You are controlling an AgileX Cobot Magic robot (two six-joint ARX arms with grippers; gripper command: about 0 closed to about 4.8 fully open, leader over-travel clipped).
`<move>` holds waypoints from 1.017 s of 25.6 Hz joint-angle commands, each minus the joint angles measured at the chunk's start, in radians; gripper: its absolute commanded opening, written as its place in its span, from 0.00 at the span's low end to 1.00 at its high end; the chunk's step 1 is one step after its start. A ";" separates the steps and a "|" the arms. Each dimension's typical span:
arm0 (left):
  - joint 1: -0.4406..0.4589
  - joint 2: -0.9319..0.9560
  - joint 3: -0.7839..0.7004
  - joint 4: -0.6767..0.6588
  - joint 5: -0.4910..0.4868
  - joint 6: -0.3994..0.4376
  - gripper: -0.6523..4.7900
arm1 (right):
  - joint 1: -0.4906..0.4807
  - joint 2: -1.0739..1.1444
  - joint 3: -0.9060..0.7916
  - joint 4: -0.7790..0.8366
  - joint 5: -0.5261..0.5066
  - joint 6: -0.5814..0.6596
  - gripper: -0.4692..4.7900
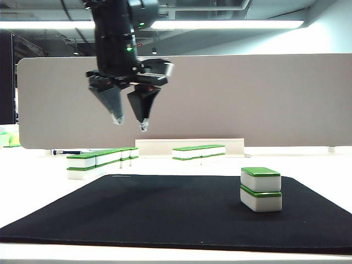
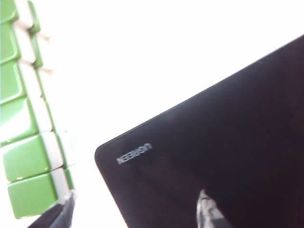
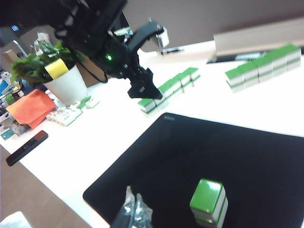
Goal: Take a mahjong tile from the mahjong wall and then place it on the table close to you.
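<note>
- My left claw (image 1: 131, 124) hangs high above the far left of the black mat (image 1: 165, 209), jaws spread wide and empty, nothing between the fingertips (image 2: 205, 209).
- In the left wrist view the mahjong wall (image 2: 26, 156) sits just off one fingertip, beyond the mat's corner, so I judge the claw is lined up beside the row for a pick, not yet over a tile.
- That wall (image 1: 99, 160) lies on the white desk (image 1: 308, 162) behind the mat's left rear corner, stacked two high; I cannot count its tiles for sure from here.
- A second row (image 1: 199, 151) stands further back near the middle.
- One lone stack of two tiles (image 1: 260, 188) rests on the mat's right side, close to me, probably where picked tiles go.
- My right claw (image 3: 135, 211) is parked high over the mat's near edge, fingers pressed together, holding nothing and well clear of the left arm's path.
- Count: two claws, two rows, one two-tile stack, one mat.
</note>
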 commanded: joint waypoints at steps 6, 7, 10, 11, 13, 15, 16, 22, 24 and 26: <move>0.072 -0.004 0.002 0.002 0.006 -0.021 0.73 | 0.000 0.120 0.023 0.107 0.011 0.007 0.09; 0.080 -0.004 0.002 0.006 0.008 -0.021 0.73 | 0.000 0.151 0.036 0.114 0.023 0.006 0.09; 0.091 -0.003 0.002 0.018 0.008 -0.020 0.73 | 0.000 0.214 0.060 0.149 0.030 0.005 0.09; 0.095 -0.003 0.002 0.021 0.006 -0.019 0.73 | 0.000 0.241 0.074 0.157 0.034 0.002 0.09; 0.103 -0.003 0.002 0.024 0.008 -0.020 0.73 | 0.000 0.296 0.103 0.158 0.051 -0.002 0.09; 0.113 -0.003 0.002 0.024 0.007 -0.021 0.73 | 0.000 0.354 0.137 0.158 0.052 -0.019 0.09; 0.122 -0.003 0.002 0.024 0.008 -0.021 0.73 | 0.000 0.390 0.157 0.158 0.052 -0.036 0.09; 0.167 -0.003 0.002 0.024 0.008 -0.021 0.73 | 0.000 0.568 0.263 0.160 0.051 -0.074 0.09; 0.189 -0.003 0.002 0.024 0.008 -0.030 0.73 | 0.000 0.628 0.296 0.159 0.051 -0.095 0.09; 0.207 -0.003 0.002 0.024 0.010 -0.043 0.73 | 0.000 0.684 0.325 0.158 0.051 -0.108 0.09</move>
